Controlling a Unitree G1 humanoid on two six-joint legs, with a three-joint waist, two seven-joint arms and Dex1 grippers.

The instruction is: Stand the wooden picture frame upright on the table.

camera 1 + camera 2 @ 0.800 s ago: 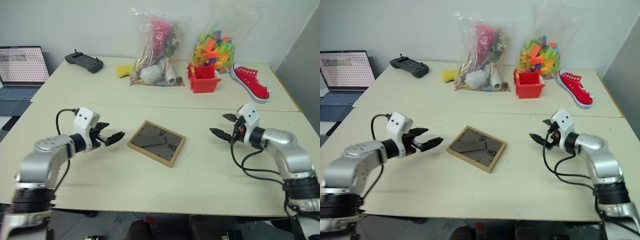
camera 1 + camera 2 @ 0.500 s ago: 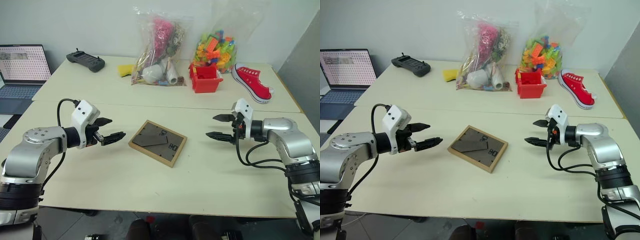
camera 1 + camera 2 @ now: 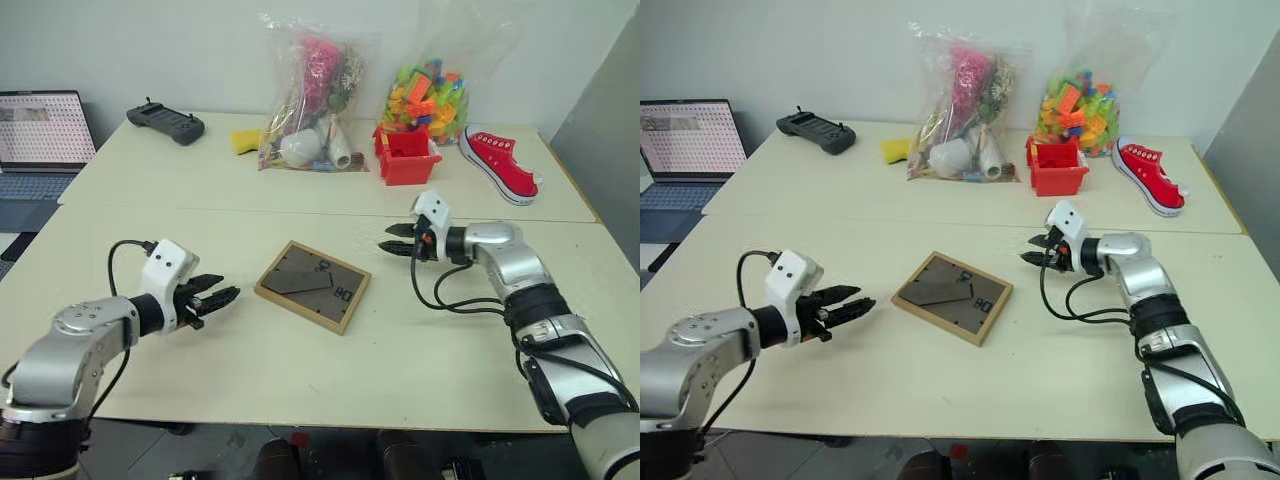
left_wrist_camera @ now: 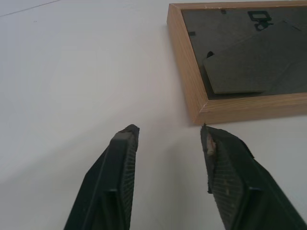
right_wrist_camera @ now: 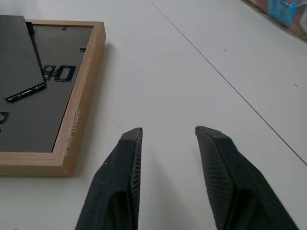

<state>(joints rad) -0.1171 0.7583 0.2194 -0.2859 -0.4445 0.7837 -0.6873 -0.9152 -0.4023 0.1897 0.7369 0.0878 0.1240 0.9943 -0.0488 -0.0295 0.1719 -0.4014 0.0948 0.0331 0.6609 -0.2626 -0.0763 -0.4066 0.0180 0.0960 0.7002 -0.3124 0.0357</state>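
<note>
My left jaws [image 3: 222, 296] are parted with nothing between them, hovering low over the surface [image 3: 420, 350] just short of the frame's near-left corner. My right jaws [image 3: 392, 240] are likewise parted and empty, pointing in from the other side, a little off the frame's far-right edge and not touching it. Between the two, the frame [image 3: 313, 285] lies flat, face down, its dark back panel up with the stand folded against it and black clips near one corner. Farther back on the surface sit a red bin [image 3: 407, 157], a bag of coloured blocks [image 3: 432, 88], a bag of mixed toys [image 3: 312, 95], a red shoe [image 3: 499, 163], a black controller [image 3: 166, 123], and a laptop [image 3: 40, 140] off at the far left.
</note>
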